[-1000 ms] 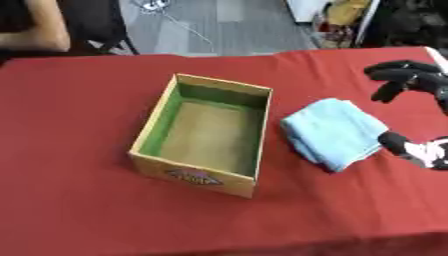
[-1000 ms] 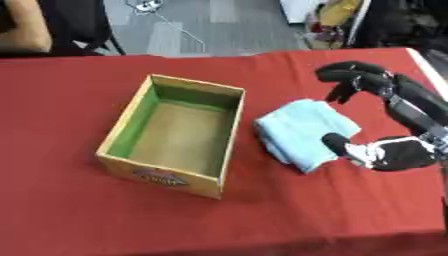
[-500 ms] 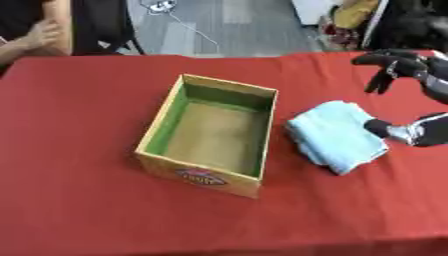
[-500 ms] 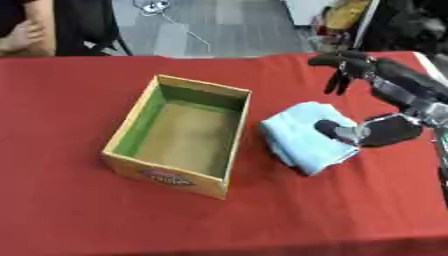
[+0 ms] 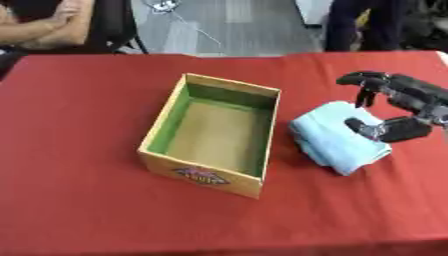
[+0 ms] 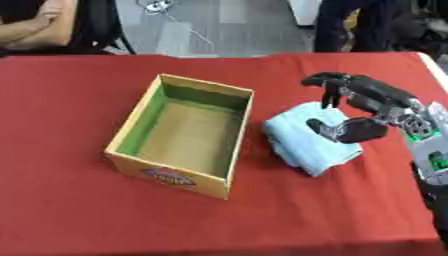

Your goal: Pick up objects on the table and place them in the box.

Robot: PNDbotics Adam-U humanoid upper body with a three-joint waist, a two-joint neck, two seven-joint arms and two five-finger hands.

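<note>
Folded light-blue cloth [image 5: 337,142] is sitting flat on the red tablecloth [image 5: 79,200], just to the right of the open cardboard box [image 5: 214,135] and not quite touching it as far as I can see. It looks like a soft towel folded into a thick rectangle, lying at an angle to the box.

Box is yellowish-tan outside, with green inner walls and a plain brown floor. Nothing inside it. There's some kind of printed logo on the near wall, can't read it.

Robot's right hand [image 6: 367,112] comes in from the right side and is right over the far right part of the cloth. Fingers [image 6: 328,85] are curved downward over the cloth's far edge, with the thumb [image 6: 328,130] in the air above the cloth. So it's a spread, claw-like pose with a clear gap between fingers and thumb, not clamped onto the cloth. The thumb tip hovers above the fabric, and the cloth isn't lifted or bunched up anywhere.

Left hand doesn't show up in either view.

Beyond the far table edge is a grey floor.
</note>
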